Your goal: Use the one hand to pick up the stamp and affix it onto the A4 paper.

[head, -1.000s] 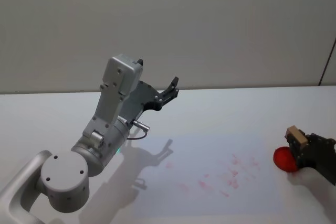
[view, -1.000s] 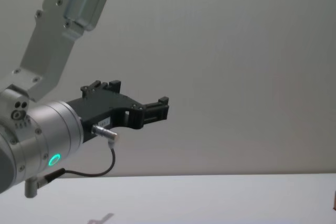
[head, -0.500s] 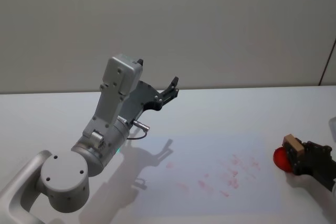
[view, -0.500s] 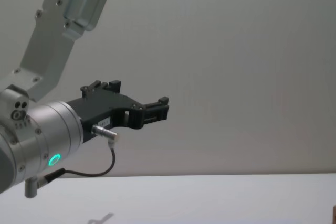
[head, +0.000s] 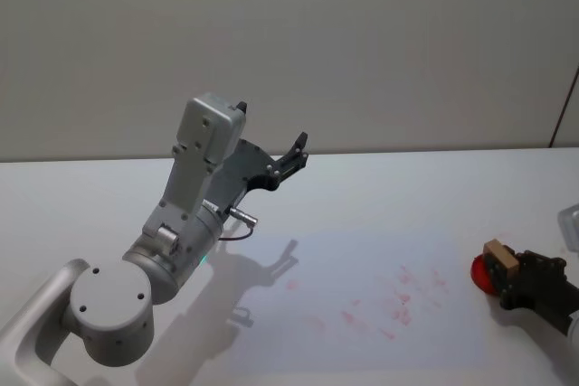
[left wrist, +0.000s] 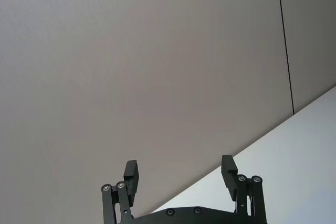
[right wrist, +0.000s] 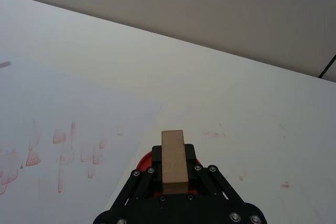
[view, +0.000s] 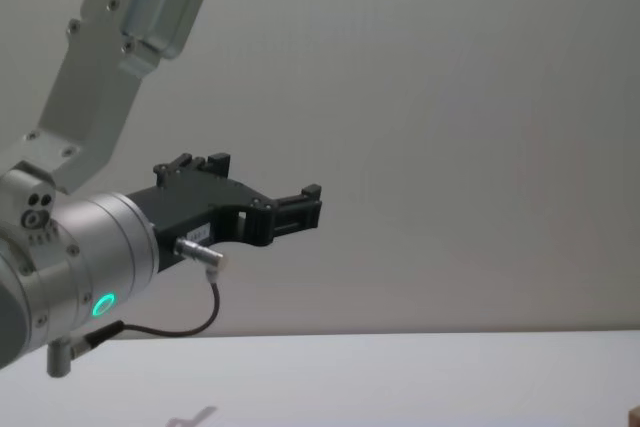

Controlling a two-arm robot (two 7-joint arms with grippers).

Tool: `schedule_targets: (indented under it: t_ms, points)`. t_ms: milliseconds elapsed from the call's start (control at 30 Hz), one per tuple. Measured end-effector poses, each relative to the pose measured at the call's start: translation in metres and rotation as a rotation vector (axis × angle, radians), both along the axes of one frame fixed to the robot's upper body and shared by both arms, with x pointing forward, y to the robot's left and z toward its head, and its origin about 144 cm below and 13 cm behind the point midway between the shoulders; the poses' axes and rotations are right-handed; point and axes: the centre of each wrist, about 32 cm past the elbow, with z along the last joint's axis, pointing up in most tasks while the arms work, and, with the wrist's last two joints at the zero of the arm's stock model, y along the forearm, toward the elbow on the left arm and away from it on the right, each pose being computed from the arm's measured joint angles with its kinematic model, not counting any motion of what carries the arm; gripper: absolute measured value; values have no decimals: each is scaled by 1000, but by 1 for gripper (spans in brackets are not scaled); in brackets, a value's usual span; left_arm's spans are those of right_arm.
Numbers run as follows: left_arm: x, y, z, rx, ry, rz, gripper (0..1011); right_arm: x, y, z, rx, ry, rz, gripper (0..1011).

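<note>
head view: the right gripper (head: 512, 279) sits at the table's (head: 380, 187) right edge, fingers clamped on the stamp (head: 499, 254), just over a red ink pad (head: 485, 273) beside the a4 paper (head: 362, 300), which bears red marks. the left gripper (head: 291, 156) is parked, raised at left.

left wrist view: the left gripper (left wrist: 180, 174) has its fingers wide apart, holding nothing.

right wrist view: the stamp (right wrist: 174, 155) stands between the black fingers above the red pad (right wrist: 145, 161).

chest view: the left gripper (view: 300, 209) hangs high over the table.

Place: looking like a lab or test room
Signs: a bare white table (head: 380, 187) is sitting against a plain grey wall (head: 362, 42)
</note>
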Motion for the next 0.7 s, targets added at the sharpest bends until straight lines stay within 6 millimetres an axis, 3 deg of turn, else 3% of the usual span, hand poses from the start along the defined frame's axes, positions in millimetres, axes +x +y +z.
schedule_targets:
  t_ms: [300,500,600,700]
  points:
    - [0,0,0,0,0,0,1001,0,1,-1,-4,6,4,252]
    - [0,0,0,0,0,0,1001,0,2,-2,-4,-1,3,423]
    - [0,0,0,0,0,0,1001,2,4,-1,-2,-9,0,563]
    - [0,0,0,0,0,0,1001,3,4,-1,0,-13,-2,624]
